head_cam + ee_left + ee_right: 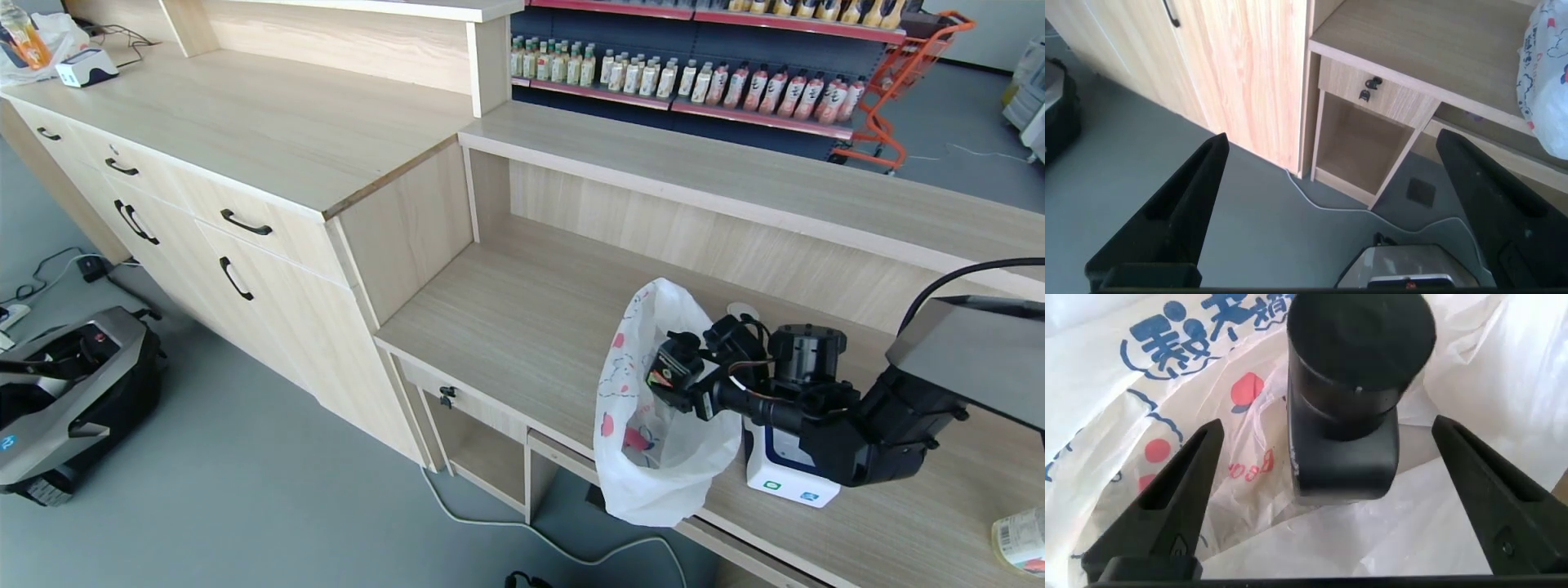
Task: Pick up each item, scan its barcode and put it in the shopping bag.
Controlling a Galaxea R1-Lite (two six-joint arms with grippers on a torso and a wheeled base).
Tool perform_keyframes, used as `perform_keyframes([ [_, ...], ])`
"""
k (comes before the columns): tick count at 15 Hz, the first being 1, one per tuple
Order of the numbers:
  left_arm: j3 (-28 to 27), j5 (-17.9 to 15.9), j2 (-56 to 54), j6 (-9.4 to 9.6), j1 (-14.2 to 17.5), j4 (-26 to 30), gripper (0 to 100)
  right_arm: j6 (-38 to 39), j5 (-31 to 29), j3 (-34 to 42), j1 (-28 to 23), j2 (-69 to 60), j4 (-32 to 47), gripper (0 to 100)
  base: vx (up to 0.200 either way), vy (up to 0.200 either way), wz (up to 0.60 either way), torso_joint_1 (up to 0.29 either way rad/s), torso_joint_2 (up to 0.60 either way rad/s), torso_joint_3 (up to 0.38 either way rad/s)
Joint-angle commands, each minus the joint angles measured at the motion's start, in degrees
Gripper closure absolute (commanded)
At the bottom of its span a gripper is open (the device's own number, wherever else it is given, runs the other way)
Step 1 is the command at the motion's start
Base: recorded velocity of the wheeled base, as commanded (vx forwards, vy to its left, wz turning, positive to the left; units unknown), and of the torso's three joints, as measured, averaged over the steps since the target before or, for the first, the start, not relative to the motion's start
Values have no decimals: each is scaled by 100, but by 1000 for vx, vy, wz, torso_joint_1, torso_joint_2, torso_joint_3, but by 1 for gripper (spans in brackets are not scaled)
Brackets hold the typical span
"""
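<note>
White printed plastic shopping bag (645, 457) sits beneath the right gripper (1327, 425), fingers spread and empty; the pale labelled bottle (1020, 539) at four o'clock apparently remains unscanned.

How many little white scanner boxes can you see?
2. The near scanner box sits on the low counter, right beside the shopping bag. The far scanner box sits at the far left end of the long counter. More may be hidden.

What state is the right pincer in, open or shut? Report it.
Open: the right pincer has its fingers wide apart above the shopping bag, clear of the black object between them.
</note>
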Motion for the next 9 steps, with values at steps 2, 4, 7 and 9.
perform_keyframes([
  [2,1,-1,-2,-1,0,9,0,44,-7,936,-59,-1703,42,0,0,0,0,0,0,0],
  [4,1,-1,-2,-1,0,9,0,1,-43,1788,-446,-2846,209,0,0,0,0,0,0,0],
  [7,1,-1,-2,-1,0,9,0,-35,-69,2008,-1026,-4753,2090,0,0,0,0,0,0,0],
  [9,1,-1,-2,-1,0,9,0,-210,-87,2034,-1641,-5720,3118,0,0,0,0,0,0,0],
])
